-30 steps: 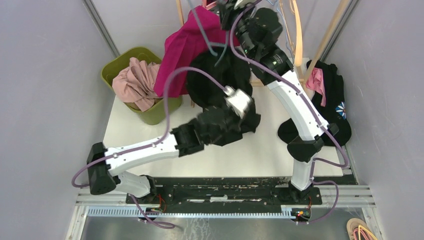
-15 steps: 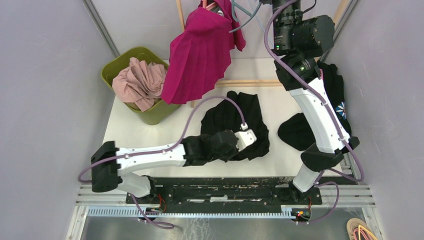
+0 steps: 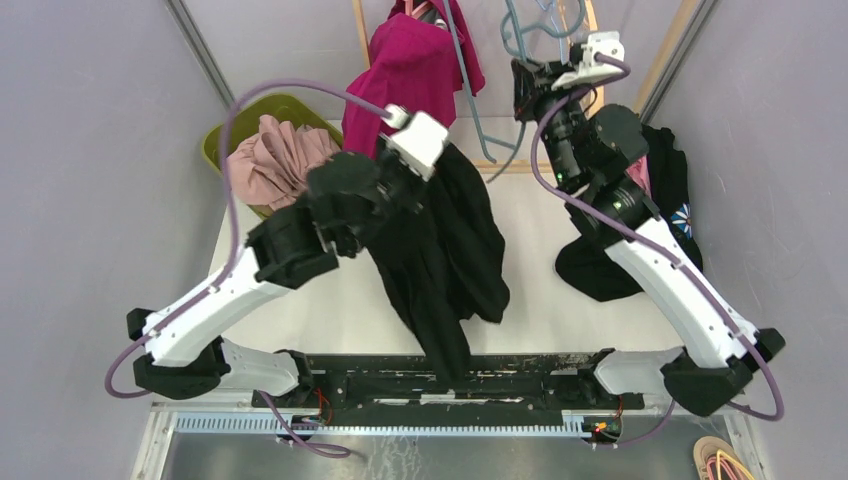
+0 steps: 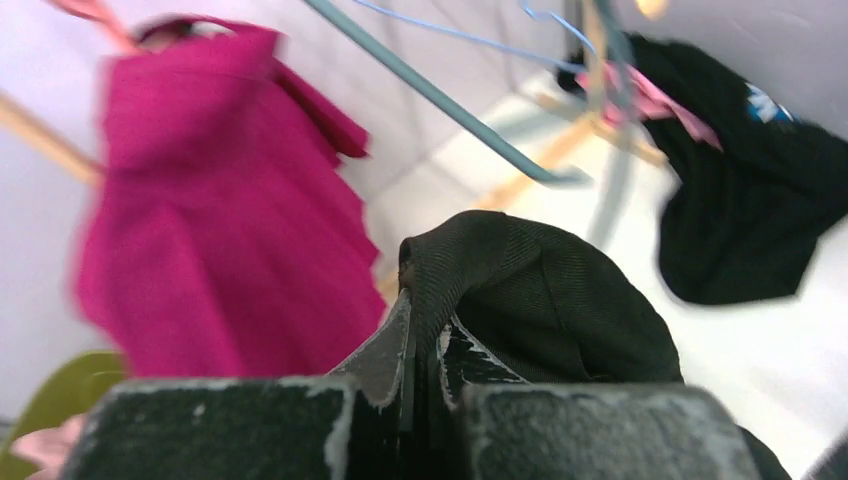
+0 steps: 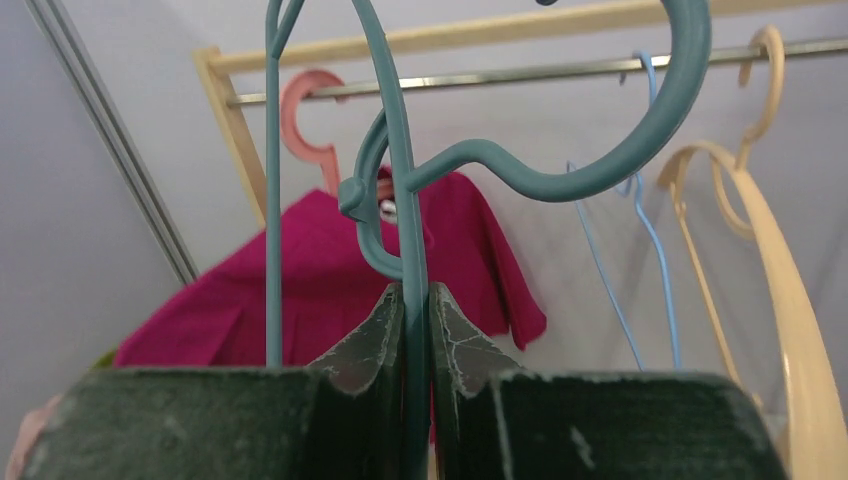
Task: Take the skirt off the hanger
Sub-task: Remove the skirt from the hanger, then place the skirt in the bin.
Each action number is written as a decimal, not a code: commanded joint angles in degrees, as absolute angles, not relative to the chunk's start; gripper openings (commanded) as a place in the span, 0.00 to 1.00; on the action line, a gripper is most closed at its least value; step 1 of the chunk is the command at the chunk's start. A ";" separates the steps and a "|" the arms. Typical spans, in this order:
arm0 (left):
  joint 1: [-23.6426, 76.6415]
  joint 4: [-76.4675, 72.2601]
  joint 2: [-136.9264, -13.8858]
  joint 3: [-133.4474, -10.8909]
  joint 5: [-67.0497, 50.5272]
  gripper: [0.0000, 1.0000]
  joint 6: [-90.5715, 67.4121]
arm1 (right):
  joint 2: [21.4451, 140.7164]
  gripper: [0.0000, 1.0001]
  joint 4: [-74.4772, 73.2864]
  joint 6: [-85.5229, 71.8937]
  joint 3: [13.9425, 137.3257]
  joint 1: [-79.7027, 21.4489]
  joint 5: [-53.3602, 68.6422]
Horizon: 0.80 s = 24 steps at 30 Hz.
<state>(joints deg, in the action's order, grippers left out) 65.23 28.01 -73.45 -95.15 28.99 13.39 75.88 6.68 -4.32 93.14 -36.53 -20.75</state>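
The black skirt (image 3: 445,255) hangs in long folds from my left gripper (image 3: 432,165), which is shut on its top edge and holds it high above the white table (image 3: 550,300). In the left wrist view the fabric (image 4: 545,300) is pinched between the fingers of the left gripper (image 4: 425,325). My right gripper (image 3: 527,88) is shut on the neck of a bare teal hanger (image 3: 478,110) at the back. The right wrist view shows the hanger's wire (image 5: 408,200) clamped in the right gripper (image 5: 415,305). The hanger's frame is just behind the skirt, apart from it.
A magenta skirt (image 3: 410,60) hangs on a pink hanger (image 5: 310,110) from the wooden rack (image 3: 598,70). A green basket (image 3: 225,130) of pink clothes stands back left. Black garments (image 3: 665,190) lie at the right edge. Beige hangers (image 5: 770,280) and a blue hanger (image 5: 640,230) hang on the rail.
The black skirt hung lower half a second ago; my left arm has lifted it up and back. My right arm has lowered and swung right with the teal hanger.
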 commanded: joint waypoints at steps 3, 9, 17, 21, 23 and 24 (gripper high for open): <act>61.15 27.28 -73.42 -110.54 33.92 0.03 24.15 | 65.73 0.01 2.01 -2.70 85.84 -36.65 -23.88; 50.29 24.43 -76.69 -117.81 34.59 0.03 30.15 | 62.50 0.01 -0.76 -1.51 82.68 -36.71 -25.99; 38.23 20.85 -81.68 -123.96 31.29 0.03 30.86 | 60.02 0.01 -4.15 -4.49 80.11 -36.65 -25.34; 27.93 17.85 -83.52 -127.48 27.09 0.03 27.51 | 59.50 0.01 -5.80 -5.40 79.72 -36.65 -24.49; 23.61 16.61 -85.39 -130.83 25.09 0.03 26.01 | 59.32 0.01 -6.24 -5.89 79.62 -36.68 -24.23; 22.14 16.20 -87.05 -133.24 24.48 0.03 25.75 | 59.28 0.00 -6.38 -6.05 79.60 -36.65 -24.07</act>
